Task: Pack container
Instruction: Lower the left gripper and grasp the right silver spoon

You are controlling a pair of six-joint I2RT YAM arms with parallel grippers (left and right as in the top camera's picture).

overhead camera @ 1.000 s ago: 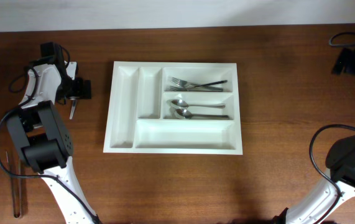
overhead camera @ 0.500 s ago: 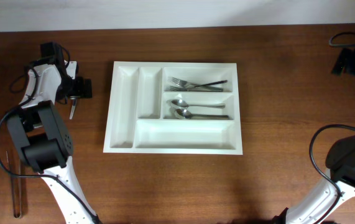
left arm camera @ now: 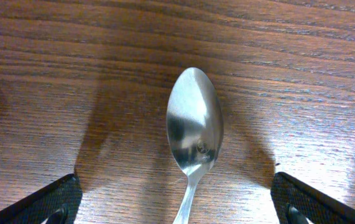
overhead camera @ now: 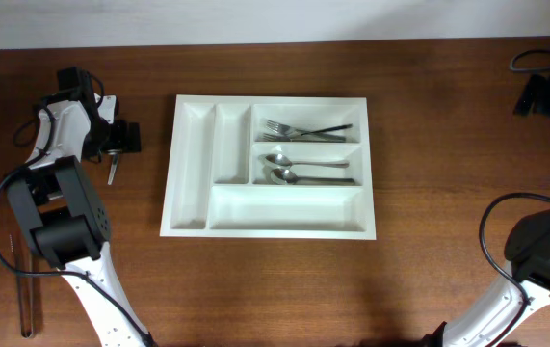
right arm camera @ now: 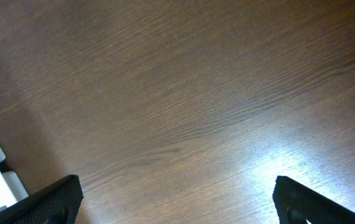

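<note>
The container (overhead camera: pixel 284 207) sits mid-table, and the left gripper (overhead camera: pixel 113 143) hangs over a spoon (left arm camera: pixel 194 132) lying on the wood just off the container's left side, near its far corner. The step in hand looks like the pickup of that spoon, and the left wrist view suggests it is well set up. The fingers (left arm camera: pixel 51 200) are spread wide to either side of the neck, the bowl points ahead, and nothing is pinched yet. To do it well, the arm should come straight down until the pads bracket the thin neck rather than the rounded bowl. It should then close squarely so the metal does not skid on the table (right arm camera: pixel 183 93), and lift clear of the container's wall before heading for the middle long slot. There two spoons (overhead camera: pixel 303 170) already lie, one slot nearer than the forks (overhead camera: pixel 299 129). The right gripper (right arm camera: pixel 176 200) is parked well beyond the container's far-right corner, its fingers likewise apart over bare wood. The overhead view gives the layout and slot contents but hides most of the spoon under the wrist. The left wrist view shows bowl, neck and finger alignment but not the container, and the right wrist view catches only a white corner of it.
</note>
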